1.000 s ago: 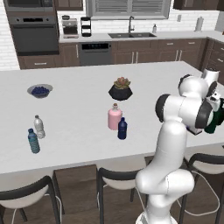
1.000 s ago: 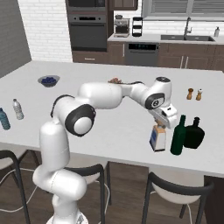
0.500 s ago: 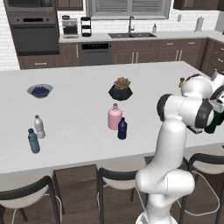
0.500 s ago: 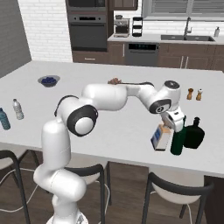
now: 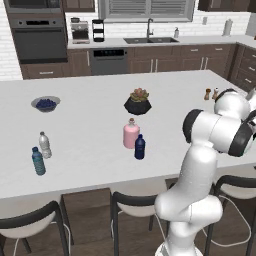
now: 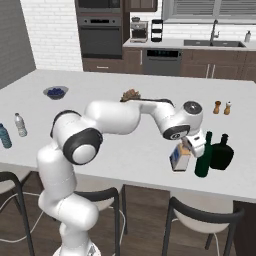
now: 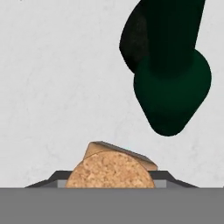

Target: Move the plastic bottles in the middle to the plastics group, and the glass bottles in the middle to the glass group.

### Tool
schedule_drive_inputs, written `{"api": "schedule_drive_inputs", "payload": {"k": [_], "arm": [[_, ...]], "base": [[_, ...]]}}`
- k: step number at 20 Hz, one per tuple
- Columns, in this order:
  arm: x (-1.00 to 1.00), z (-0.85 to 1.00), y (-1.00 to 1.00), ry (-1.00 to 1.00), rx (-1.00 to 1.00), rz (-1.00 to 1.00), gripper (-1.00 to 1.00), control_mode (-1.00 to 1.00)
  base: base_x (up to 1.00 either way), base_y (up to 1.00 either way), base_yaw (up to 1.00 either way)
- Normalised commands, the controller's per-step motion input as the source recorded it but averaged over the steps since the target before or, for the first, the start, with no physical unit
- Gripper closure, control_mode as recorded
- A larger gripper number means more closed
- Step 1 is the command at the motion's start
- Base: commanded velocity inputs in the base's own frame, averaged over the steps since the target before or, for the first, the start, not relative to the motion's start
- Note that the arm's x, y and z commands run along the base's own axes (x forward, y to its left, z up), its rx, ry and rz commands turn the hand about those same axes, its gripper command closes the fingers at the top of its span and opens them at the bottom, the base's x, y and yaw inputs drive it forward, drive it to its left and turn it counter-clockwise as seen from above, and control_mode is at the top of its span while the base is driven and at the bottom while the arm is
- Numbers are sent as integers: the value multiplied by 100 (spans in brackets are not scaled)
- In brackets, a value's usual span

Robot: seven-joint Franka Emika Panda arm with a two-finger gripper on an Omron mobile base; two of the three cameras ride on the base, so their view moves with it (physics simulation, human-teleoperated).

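Observation:
My gripper [image 6: 188,146] is shut on the cork top of the square clear glass bottle [image 6: 179,158] with the blue-white label. That bottle stands upright just left of the tall dark green bottle [image 6: 202,155], the glass group. In the hand view the tan cork [image 7: 109,168] sits at the bottom with the green bottle [image 7: 168,78] close beyond it. The squat pink bottle [image 5: 131,136] and the navy plastic bottle [image 5: 140,147] stand together mid-counter. Far left are the clear water bottle [image 5: 45,145] and the teal one [image 5: 38,161], the plastics group.
A squat black bottle [image 6: 221,152] stands right of the green one. Two shakers [image 6: 222,107] sit behind them. A potted succulent [image 5: 138,101] and a bowl of blueberries [image 5: 45,103] sit farther back. Stools line the counter's near edge [image 6: 125,177].
The hand with the square bottle has edged slightly toward the green bottle. The other bottles have not moved.

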Motion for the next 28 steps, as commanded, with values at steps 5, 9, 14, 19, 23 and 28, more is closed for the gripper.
{"api": "schedule_drive_inputs", "payload": {"k": [5, 9, 14, 19, 23, 28], "arm": [[2, -15, 39, -2, -28, 0, -100, -100], [0, -13, 0, 0, -31, 0, -100, -100], [0, 4, -1, 0, -14, 0, -100, -100], [0, 33, 1, 4, 0, 0, -100, -100], [1, 53, 7, 12, 0, 0, -100, -100], [-12, 52, 20, 17, 0, 2, -100, -100]], "base": [[0, 0, 0], [0, 0, 0], [0, 0, 0], [0, 0, 0], [0, 0, 0], [0, 0, 0]]}}
